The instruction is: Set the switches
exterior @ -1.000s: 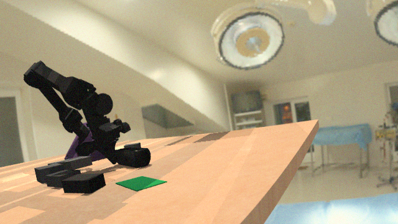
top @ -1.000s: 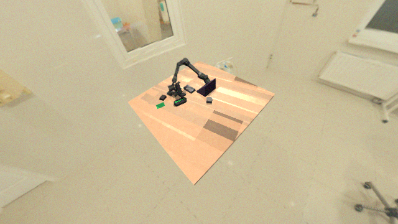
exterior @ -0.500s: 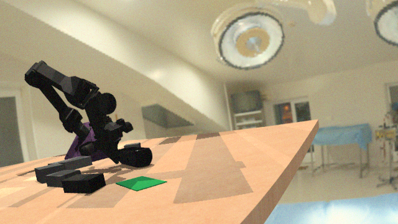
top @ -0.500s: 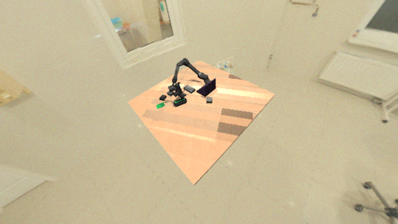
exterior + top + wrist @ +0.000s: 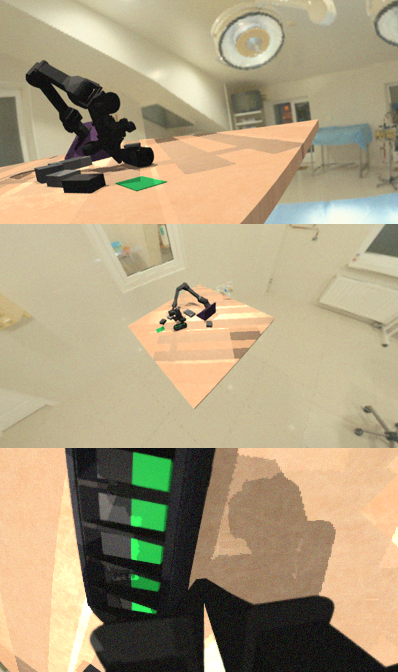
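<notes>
The dark controller unit (image 5: pixel 180 326) (image 5: pixel 140 157) (image 5: pixel 186 523) sits on the bench with its switches facing up. In the wrist view several rockers show in a column, each with a dark left half and a green right half; the nearest ones are seen at a steep slant. The near end of the unit is hidden behind a finger. The label underneath is hidden. My gripper (image 5: pixel 183 321) (image 5: pixel 120 161) (image 5: pixel 201 583) is shut and empty, pointing down at the near end of the unit, close to its side wall. Whether it touches the unit I cannot tell.
A green square (image 5: pixel 160 330) (image 5: pixel 141 183) lies flat near the unit. A black block (image 5: pixel 163 322) (image 5: pixel 84 183) and a flat grey module (image 5: pixel 189 313) lie nearby. A small grey block (image 5: pixel 209 323) and a tilted purple panel (image 5: pixel 208 312) (image 5: pixel 74 150) stand on the other side.
</notes>
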You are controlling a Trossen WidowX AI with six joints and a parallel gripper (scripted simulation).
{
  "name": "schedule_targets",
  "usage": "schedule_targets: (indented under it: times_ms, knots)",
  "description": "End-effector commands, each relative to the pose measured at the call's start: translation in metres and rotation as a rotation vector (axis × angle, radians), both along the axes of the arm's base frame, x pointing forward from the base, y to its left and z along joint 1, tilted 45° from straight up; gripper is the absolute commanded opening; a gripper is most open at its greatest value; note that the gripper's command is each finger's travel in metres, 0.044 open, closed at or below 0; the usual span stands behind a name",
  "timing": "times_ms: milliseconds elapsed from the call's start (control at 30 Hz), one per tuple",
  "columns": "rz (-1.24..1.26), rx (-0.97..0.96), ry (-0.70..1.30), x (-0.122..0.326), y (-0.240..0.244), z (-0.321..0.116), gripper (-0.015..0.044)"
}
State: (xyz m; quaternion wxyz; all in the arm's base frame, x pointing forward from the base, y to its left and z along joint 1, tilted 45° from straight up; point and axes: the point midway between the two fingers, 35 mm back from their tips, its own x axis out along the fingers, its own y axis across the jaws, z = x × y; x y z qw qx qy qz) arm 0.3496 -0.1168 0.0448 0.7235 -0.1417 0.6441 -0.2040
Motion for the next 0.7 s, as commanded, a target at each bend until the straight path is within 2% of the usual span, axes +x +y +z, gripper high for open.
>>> schedule_targets:
  times_ms: [0,200,433,667]
  knots:
    - [0.008,0.014,0.006,0.005,0.006,-0.008,0.0000]
    - [0.008,0.014,0.006,0.007,0.008,-0.010,0.0000]
    - [0.009,0.013,0.006,-0.021,0.000,0.070,0.0000]
    - [0.019,0.010,0.014,-0.021,0.000,0.072,0.0000]
